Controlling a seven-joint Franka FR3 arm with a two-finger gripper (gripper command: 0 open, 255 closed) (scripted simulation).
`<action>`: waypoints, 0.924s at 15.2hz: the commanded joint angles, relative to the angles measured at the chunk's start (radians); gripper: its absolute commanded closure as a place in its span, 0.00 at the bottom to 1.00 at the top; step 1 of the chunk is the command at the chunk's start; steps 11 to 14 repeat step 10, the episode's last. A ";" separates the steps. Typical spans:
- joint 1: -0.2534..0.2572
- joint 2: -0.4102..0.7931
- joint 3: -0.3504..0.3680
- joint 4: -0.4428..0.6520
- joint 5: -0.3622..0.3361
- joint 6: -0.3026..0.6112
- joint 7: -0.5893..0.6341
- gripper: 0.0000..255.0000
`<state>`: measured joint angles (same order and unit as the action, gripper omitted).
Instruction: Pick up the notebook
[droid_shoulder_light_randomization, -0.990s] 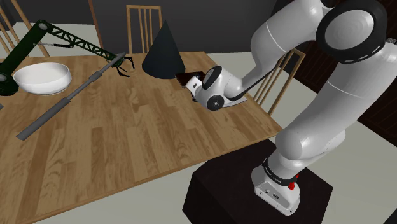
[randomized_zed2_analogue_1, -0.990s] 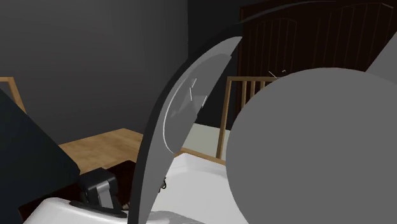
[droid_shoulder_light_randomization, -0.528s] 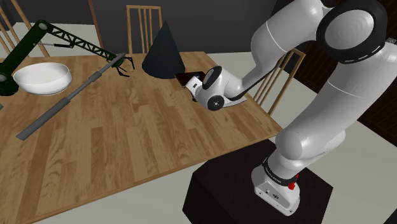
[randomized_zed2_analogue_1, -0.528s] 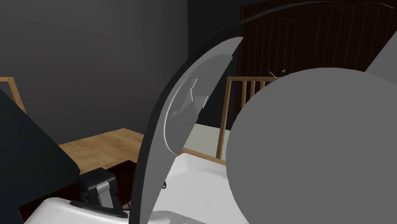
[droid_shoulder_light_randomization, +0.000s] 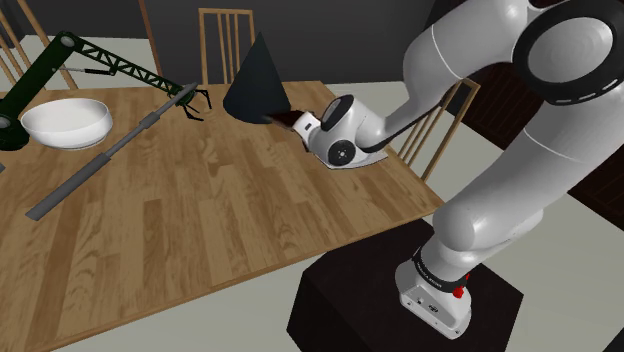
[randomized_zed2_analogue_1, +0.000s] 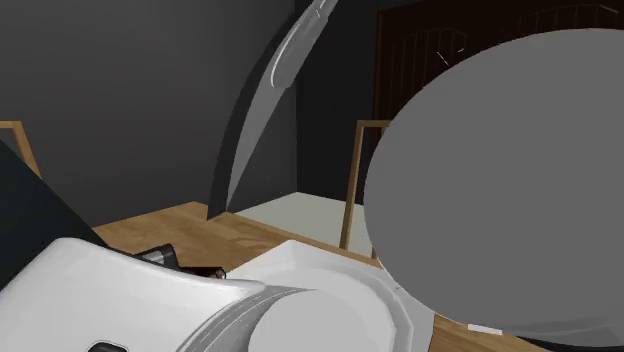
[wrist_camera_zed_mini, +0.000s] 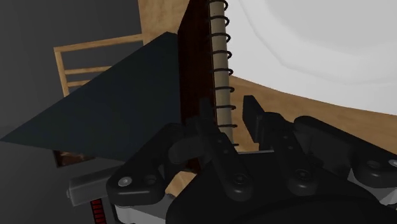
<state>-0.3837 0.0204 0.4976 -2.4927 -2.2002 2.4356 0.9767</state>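
Dark-red spiral-bound notebook (wrist_camera_zed_mini: 194, 70), clasped in pincer (wrist_camera_zed_mini: 228, 109)

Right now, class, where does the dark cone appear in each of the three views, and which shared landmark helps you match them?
Shoulder view: the dark cone is at upper middle, on the wooden table's far side, just left of the notebook.
Second exterior view: the cone's flank is at the left edge.
Wrist view: the cone lies right beside the notebook's cover.
Shared landmark: the wooden table.

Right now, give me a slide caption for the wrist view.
Gripper jaws clasping the spiral-bound notebook at its wire binding, dark cone alongside.
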 joint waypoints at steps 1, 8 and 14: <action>-0.003 -0.030 -0.002 0.001 0.020 0.027 -0.021 1.00; -0.011 -0.122 -0.014 0.009 0.098 0.115 -0.104 1.00; -0.011 -0.124 -0.014 0.009 0.100 0.117 -0.106 1.00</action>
